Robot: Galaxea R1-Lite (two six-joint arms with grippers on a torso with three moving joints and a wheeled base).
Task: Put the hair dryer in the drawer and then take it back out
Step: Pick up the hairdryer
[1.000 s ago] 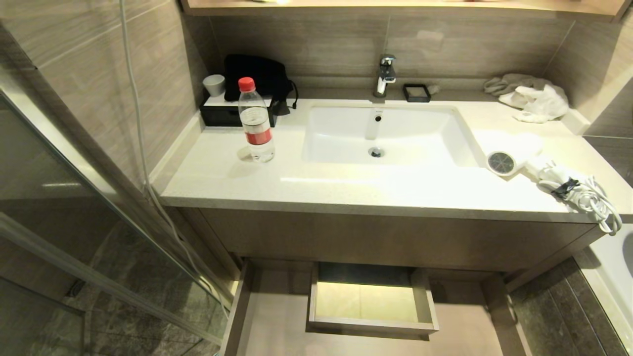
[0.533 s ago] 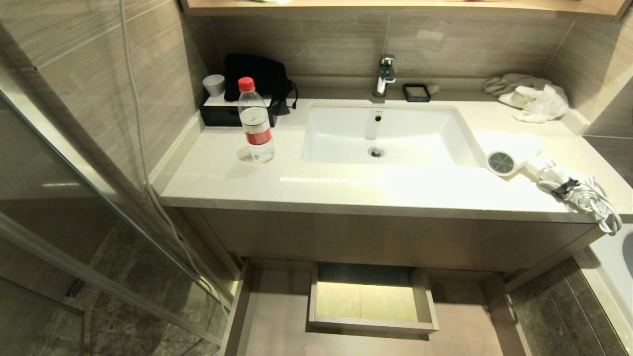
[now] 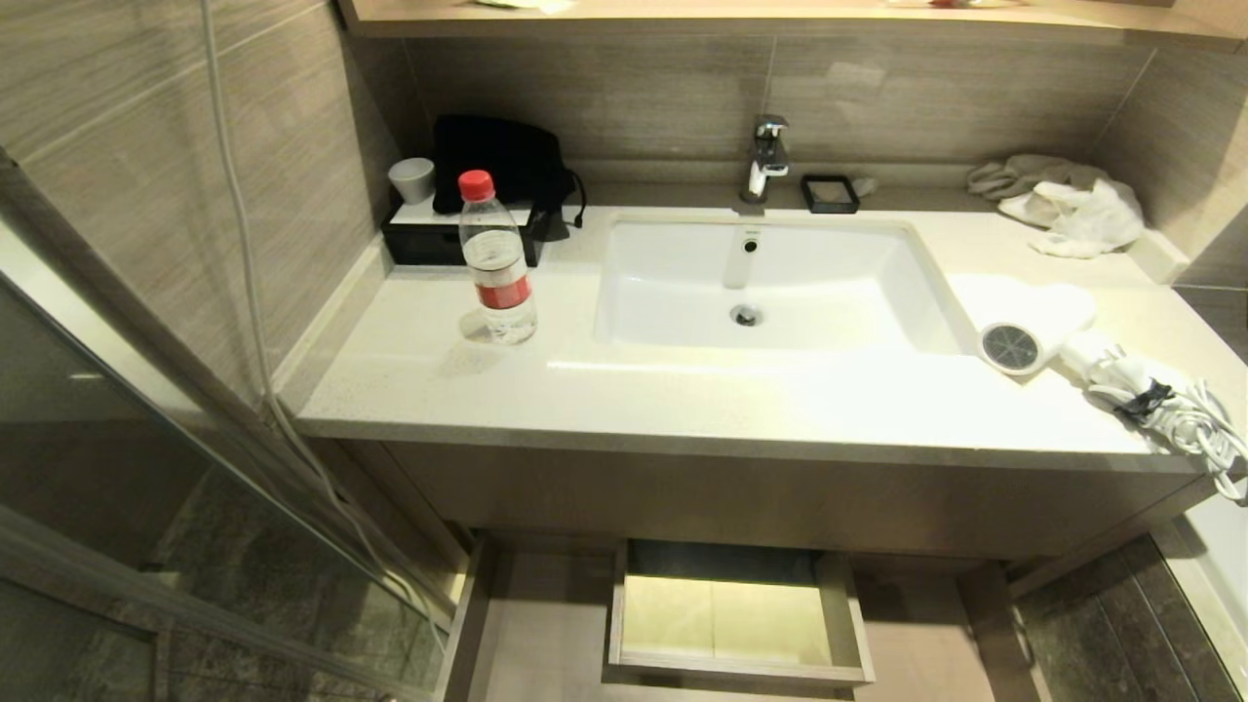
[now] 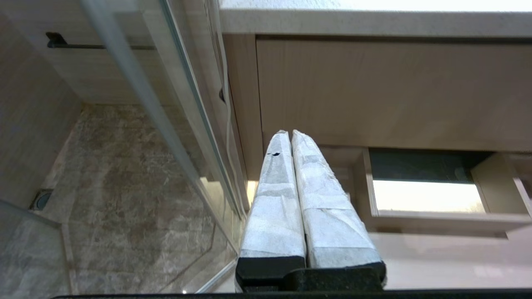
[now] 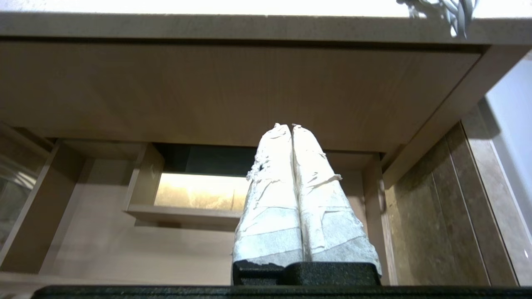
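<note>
Both arms hang parked below the counter: left gripper (image 4: 291, 135) and right gripper (image 5: 284, 126) pressed together, empty. The drawer (image 3: 546, 634) stands pulled open. At far right, the hair dryer (image 3: 1033, 327) lies on the counter (image 3: 682, 400); grasping it seemingly comes next.

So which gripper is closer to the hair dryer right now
Right. The right gripper sits low before the vanity, beneath the counter end where the hair dryer lies, its cord overhanging. The left gripper hangs low at the opposite end, by the glass.

countertop (image 3: 682, 400), hair dryer (image 3: 1033, 327), bottle (image 3: 497, 263), perhaps cloths (image 3: 1063, 200)
</note>
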